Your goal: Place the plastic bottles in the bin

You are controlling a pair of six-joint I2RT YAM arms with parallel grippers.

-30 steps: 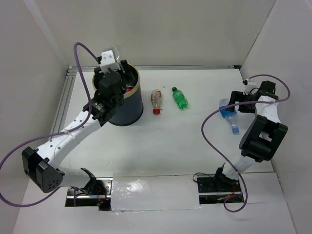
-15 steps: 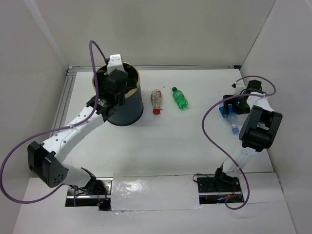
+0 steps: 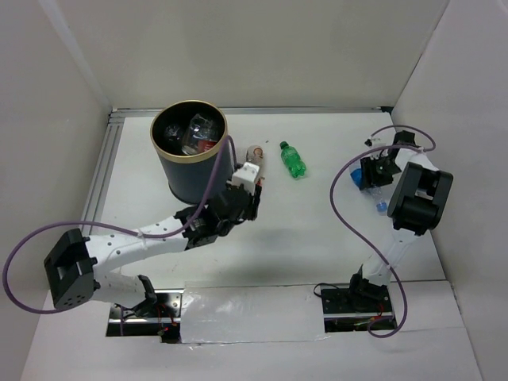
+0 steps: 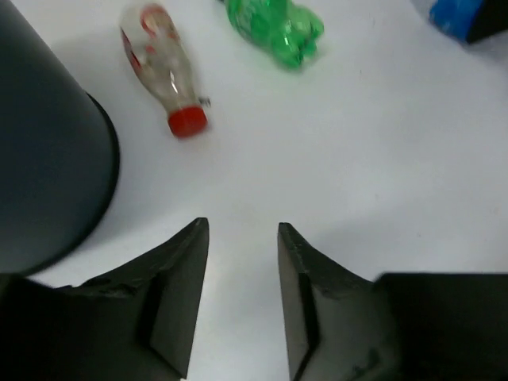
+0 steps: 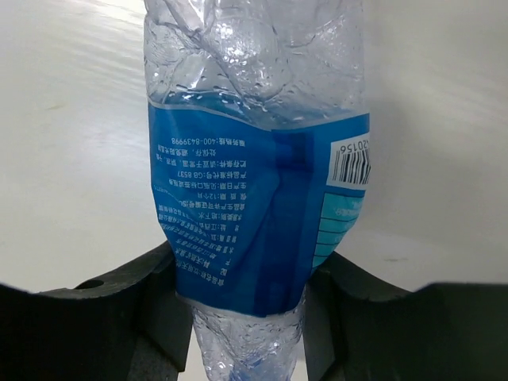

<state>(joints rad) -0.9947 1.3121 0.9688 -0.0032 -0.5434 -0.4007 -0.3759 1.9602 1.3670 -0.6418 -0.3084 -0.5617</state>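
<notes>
The left fingers [image 4: 178,294] stand apart and empty over the desk [image 4: 381,159] beside the bin [image 3: 198,181], which holds several bottles [image 3: 196,135]; a red-capped clear bottle [image 4: 163,75] and a green bottle [image 4: 274,28] lie ahead of them; the right fingers [image 5: 151,302] pinch a blue-labelled bottle [image 5: 254,198] at the desk's right side.

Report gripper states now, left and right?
Left gripper: open, holding nothing.
Right gripper: closed on the blue-label bottle.
</notes>
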